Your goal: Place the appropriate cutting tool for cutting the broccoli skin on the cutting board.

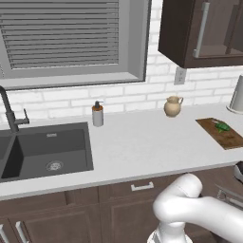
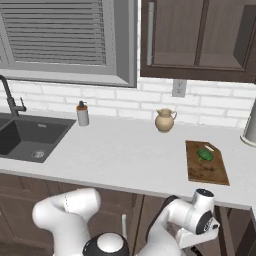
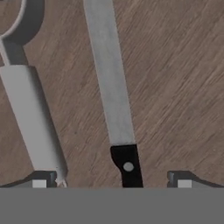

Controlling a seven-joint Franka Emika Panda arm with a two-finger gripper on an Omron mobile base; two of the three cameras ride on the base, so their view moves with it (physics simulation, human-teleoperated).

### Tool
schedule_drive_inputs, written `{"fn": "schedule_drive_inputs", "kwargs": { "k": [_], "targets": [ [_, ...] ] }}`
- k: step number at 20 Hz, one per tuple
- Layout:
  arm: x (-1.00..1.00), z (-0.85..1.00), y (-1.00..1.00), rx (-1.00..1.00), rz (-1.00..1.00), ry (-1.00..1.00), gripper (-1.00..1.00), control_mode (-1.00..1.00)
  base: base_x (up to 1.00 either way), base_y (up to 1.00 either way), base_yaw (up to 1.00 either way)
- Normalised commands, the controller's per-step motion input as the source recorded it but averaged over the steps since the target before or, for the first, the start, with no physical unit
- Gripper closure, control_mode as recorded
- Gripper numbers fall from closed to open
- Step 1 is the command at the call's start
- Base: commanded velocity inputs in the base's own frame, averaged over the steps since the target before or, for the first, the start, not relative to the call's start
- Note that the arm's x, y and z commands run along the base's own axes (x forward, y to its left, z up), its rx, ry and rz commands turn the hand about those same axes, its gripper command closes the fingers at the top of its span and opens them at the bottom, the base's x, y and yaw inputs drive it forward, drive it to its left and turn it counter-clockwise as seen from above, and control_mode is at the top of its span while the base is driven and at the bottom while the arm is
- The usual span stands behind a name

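— Close under the hand camera, what lies on the wooden surface [image 3: 175,78]?

— Two utensils, side by side and apart. One is a knife [image 3: 114,96] with a long grey blade and a black handle with a rivet; its handle sits between the two fingers [image 3: 43,180], a little right of the midpoint of the gripper [image 3: 112,181]. The other is the cutting tool [image 3: 30,118], a pale handle leading up to a looped head, lying at the left, its handle end just beside the left fingertip.

— And the fingers themselves?

— Spread wide apart, holding nothing.

— Where are the board and the vegetable?

— On the table [image 2: 125,150], at its right end, lies the cutting board [image 2: 206,162]; the broccoli [image 2: 204,154] rests on its far part. A small jug [image 2: 164,120] stands near the wall, left of the board
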Motion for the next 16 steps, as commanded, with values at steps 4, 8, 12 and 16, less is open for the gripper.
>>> {"fn": "schedule_drive_inputs", "kwargs": {
  "k": [4, 8, 12, 16],
  "targets": [
    [0.2, -0.17, 0.0, 0.05, 0.01, 0.0, -1.0, -1.0, 0.0, 0.0, 0.0],
    [0.01, -0.38, 0.0, 0.01, 0.02, -0.02, -1.0, -1.0, 0.0, 0.0, 0.0],
    [0.0, -0.46, 0.0, 0.0, 0.02, -0.05, -1.0, -1.0, 0.0, 0.0, 0.0],
    [-0.08, -0.47, 0.0, 0.0, 0.02, -0.08, -1.0, -1.0, 0.0, 0.0, 0.0]
  ]
}}
